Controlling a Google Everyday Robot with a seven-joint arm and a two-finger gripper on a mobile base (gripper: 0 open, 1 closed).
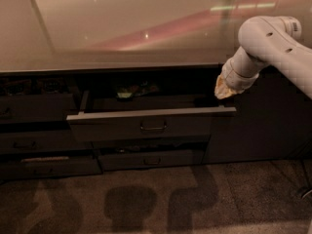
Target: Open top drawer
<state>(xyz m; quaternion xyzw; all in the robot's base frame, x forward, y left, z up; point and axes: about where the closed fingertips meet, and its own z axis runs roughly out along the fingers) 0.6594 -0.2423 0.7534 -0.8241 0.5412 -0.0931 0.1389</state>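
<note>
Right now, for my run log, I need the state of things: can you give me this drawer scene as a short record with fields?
top drawer: pulled out, front forward of the neighbouring fronts
handle: small loop at centre of front, nothing gripping it
claw: just above the drawer's right end, away from the handle; contact with the drawer cannot be told
arm: white, reaching in from the upper right
drawer contents: a greenish item at the back, too dim to name
below: a shallower drawer

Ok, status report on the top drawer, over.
End effector above right end of top drawer, away from handle. Drawer pulled out, inside showing. Small things at its back; nothing across the front.
</note>
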